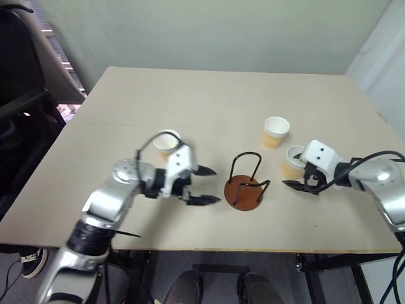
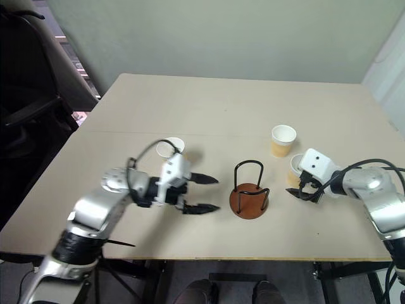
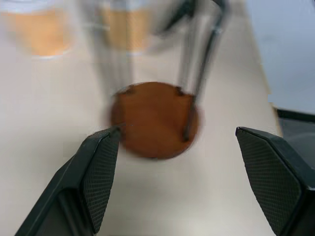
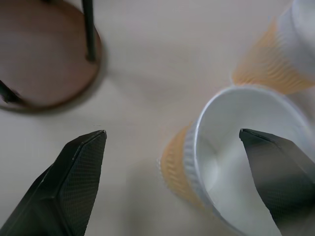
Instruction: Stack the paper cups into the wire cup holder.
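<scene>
Left tool (image 1: 201,185): nearest the head camera, jaws spread wide, empty, pointing across the worktop (image 1: 209,101) at the wire cup holder (image 1: 246,188), close to it but not touching. One paper cup (image 1: 168,144) stands upright just behind this arm.

Right tool (image 4: 172,167): jaws open, straddling a second paper cup (image 4: 224,147). One finger lies over the cup's rim or inside it, the other stands clear on the side toward the holder. Not yet gripped.

Third cup (image 1: 275,132) stands upright just beyond the second.

Holder is empty, between the two arms.

Step in hand, as judged: right arm picking the first cup. Next move calls for closing on the cup wall gently enough not to crush it, then lifting and lowering it between the wire loops.
</scene>
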Controlling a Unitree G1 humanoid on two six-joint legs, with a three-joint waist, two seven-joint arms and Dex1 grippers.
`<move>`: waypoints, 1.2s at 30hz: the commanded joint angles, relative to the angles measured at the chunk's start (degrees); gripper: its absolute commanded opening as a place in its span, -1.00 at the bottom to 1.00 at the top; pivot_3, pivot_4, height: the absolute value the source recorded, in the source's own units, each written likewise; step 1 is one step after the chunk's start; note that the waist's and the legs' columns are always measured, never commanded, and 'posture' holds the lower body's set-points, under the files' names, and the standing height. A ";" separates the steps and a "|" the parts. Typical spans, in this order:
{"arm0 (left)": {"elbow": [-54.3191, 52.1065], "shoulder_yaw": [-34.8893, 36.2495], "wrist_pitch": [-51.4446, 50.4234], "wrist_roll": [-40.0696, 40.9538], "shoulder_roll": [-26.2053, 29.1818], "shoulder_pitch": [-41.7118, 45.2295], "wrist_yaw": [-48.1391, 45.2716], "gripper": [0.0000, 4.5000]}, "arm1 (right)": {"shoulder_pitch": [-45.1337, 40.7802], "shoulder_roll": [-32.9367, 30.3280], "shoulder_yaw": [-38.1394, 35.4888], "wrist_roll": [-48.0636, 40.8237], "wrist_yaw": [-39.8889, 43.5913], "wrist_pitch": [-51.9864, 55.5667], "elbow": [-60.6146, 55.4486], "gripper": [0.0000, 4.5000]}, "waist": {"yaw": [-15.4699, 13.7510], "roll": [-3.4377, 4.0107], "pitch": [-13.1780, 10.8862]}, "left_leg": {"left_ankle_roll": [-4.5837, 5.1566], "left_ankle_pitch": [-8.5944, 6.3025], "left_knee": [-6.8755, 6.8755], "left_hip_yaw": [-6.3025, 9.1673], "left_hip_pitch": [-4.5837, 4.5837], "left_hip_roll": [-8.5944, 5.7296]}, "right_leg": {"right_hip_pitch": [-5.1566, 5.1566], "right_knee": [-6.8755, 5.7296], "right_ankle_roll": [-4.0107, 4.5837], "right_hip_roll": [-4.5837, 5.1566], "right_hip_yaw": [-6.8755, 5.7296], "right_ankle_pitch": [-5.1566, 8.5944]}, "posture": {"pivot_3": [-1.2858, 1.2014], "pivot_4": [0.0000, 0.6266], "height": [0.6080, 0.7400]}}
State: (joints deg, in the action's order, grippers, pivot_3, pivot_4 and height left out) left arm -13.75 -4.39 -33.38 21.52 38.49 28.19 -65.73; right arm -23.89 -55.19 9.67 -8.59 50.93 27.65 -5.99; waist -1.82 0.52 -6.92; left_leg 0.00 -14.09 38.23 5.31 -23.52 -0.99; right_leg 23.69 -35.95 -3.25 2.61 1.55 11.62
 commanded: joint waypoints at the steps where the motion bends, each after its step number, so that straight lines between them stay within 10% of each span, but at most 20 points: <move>1: -3.72 4.97 -2.01 3.63 0.59 2.17 3.21 0.80 | -3.91 1.28 -0.06 2.54 0.80 -3.66 2.55 0.43 | -0.12 0.04 -0.01 | 0.00 -0.02 0.00 0.00 0.00 0.00 | 0.00 0.00 0.05 0.00 0.00 -0.02 | 0.03 -0.52 1.00; 10: -3.49 6.14 -1.86 5.38 4.65 4.85 2.61 0.80 | -6.67 -2.67 -10.79 -8.46 10.83 0.24 -5.51 -0.98 | -0.06 0.09 -0.06 | -0.24 -0.19 -0.08 0.00 0.00 0.06 | 0.13 -0.03 0.28 0.01 -0.05 -0.07 | 0.03 -0.52 1.00; 22: 1.53 3.43 2.47 3.28 7.19 5.71 1.38 0.80 | -12.72 -1.72 -17.33 -34.45 8.41 20.71 -27.61 -0.98 | 0.24 0.13 -0.09 | -0.52 -0.24 -0.12 0.02 -0.08 0.24 | 0.28 0.00 0.52 -0.22 -0.03 0.08 | 0.03 -0.52 1.00; 32: 0.24 3.61 1.56 3.53 7.91 5.24 1.85 0.80 | -10.42 -0.64 -10.51 -27.73 5.66 17.64 -28.02 -0.98 | 0.22 0.13 -0.09 | -0.49 -0.21 -0.12 0.03 -0.08 0.28 | 0.31 -0.03 0.52 -0.20 -0.04 0.08 | 0.03 -0.52 1.00; 36: -0.53 3.74 1.06 3.58 7.85 4.74 2.79 0.80 | -11.59 -2.86 -7.03 -20.39 7.65 12.30 -20.99 -0.56 | 0.24 0.13 -0.09 | -0.49 -0.22 -0.12 0.02 -0.08 0.31 | 0.31 -0.04 0.53 -0.20 -0.04 0.08 | 0.03 -0.52 1.00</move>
State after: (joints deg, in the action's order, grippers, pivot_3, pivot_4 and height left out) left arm -12.05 -1.85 -32.21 24.61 45.89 32.62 -63.42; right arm -34.28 -56.77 2.00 -32.79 57.82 43.11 -29.61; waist -1.58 0.65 -7.01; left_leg -0.48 -14.31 38.12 5.34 -23.60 -0.68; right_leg 24.01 -35.99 -2.73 2.40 1.51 11.69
